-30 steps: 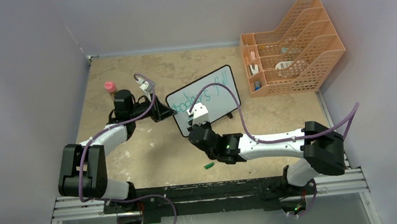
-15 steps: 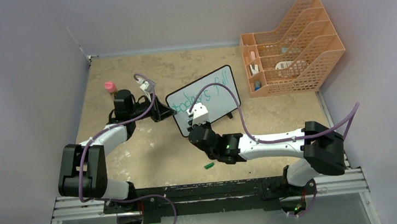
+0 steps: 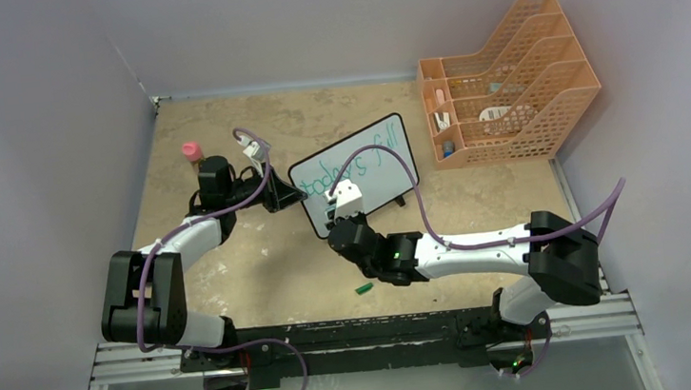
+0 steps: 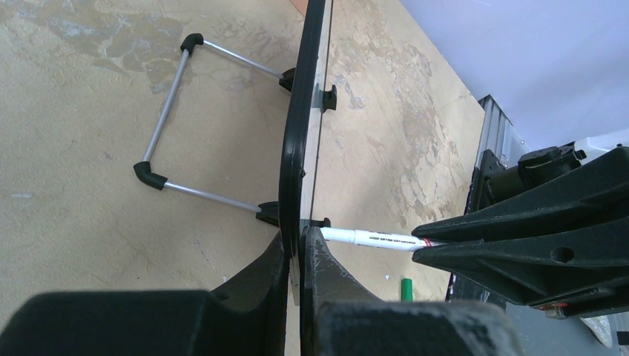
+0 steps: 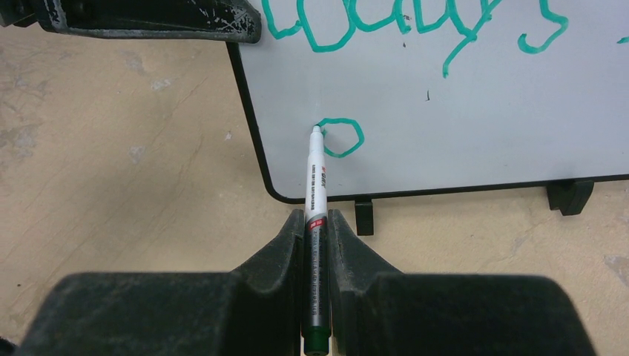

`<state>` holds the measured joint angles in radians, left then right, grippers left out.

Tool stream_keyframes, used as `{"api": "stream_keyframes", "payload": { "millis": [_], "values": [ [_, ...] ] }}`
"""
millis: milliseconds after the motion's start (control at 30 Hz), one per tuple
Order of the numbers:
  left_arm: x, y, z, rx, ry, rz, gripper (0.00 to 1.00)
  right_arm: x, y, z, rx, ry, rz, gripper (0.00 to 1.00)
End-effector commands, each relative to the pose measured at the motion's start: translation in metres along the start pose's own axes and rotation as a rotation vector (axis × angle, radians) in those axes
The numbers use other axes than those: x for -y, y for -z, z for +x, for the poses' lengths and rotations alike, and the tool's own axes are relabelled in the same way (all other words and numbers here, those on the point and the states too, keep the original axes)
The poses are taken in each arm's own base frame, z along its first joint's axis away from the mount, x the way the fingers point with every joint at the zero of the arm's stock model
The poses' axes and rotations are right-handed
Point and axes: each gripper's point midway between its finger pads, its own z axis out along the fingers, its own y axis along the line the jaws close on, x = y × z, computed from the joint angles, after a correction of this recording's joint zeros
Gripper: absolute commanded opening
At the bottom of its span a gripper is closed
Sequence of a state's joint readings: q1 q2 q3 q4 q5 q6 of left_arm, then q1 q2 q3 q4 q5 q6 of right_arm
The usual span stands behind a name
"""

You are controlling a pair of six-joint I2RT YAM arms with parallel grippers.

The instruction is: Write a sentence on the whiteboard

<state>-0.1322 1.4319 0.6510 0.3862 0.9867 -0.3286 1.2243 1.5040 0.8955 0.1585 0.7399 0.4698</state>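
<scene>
The whiteboard (image 3: 379, 180) stands on the middle of the table (image 3: 234, 263), its wire stand (image 4: 159, 141) on the far side behind it. The left gripper (image 3: 296, 196) sits at the board's left edge, one finger on each face. The right gripper (image 3: 332, 217) is on the near side, holding a marker (image 5: 315, 178) whose tip touches the board's lower left corner area, below the writing (image 5: 386, 22). A file rack (image 3: 507, 79) stands far right. A bottle (image 3: 192, 152) stands far left, behind the left arm. A small cap (image 3: 364, 289) lies near, before the right arm.
</scene>
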Motion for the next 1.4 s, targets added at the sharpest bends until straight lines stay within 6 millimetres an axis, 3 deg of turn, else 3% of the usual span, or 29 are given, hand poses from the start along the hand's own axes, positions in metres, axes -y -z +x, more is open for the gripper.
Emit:
{"api": "stream_keyframes", "payload": {
  "millis": [0, 767, 1067, 1367],
  "values": [
    [0.013, 0.001, -0.022, 0.041, -0.097, 0.036, 0.00, -0.001, 0.001, -0.007, 0.011, -0.039, -0.008, 0.00],
    [0.013, 0.001, -0.023, 0.042, -0.100, 0.035, 0.00, 0.012, 0.005, 0.008, -0.022, -0.047, 0.028, 0.00],
    [0.014, 0.001, -0.023, 0.042, -0.100, 0.034, 0.00, 0.008, 0.019, -0.020, 0.020, -0.079, -0.012, 0.00],
    [0.014, 0.001, -0.023, 0.043, -0.101, 0.035, 0.00, 0.032, 0.017, -0.037, 0.059, -0.122, 0.045, 0.00]
  ]
}}
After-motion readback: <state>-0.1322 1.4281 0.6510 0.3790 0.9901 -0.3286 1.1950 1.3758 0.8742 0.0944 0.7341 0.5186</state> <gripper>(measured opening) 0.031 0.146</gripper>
